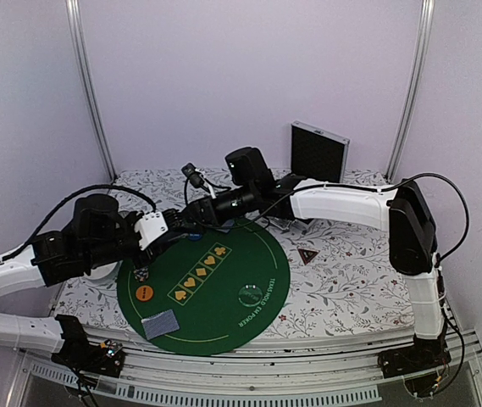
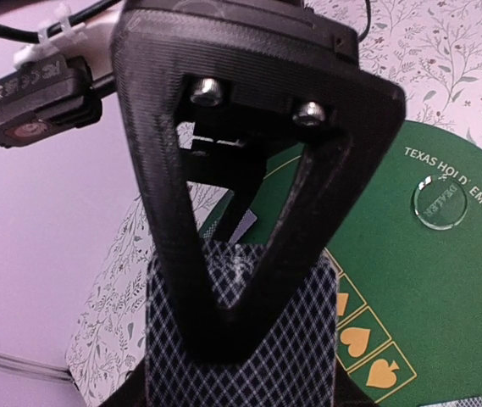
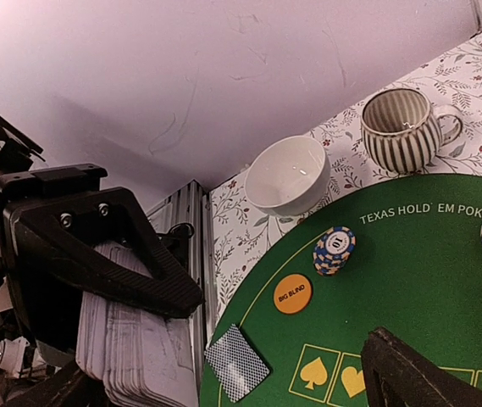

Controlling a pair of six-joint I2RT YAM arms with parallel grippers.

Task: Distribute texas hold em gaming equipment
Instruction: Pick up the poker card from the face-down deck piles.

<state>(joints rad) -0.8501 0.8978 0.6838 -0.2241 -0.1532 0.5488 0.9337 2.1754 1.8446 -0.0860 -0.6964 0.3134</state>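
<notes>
The left gripper (image 1: 173, 229) is clamped on a thick deck of grey-blue, lattice-backed playing cards (image 2: 300, 348), held above the far-left edge of the round green felt mat (image 1: 224, 318). The right gripper (image 1: 196, 214), jaws spread wide, sits just beside the deck and seemingly does not touch it. A face-down card (image 3: 236, 362) lies at the mat's near-left edge, near an orange disc (image 3: 292, 293).

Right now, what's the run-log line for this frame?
left claw: shut on card deck | right claw: open, by deck | mat: two cards face down
</notes>
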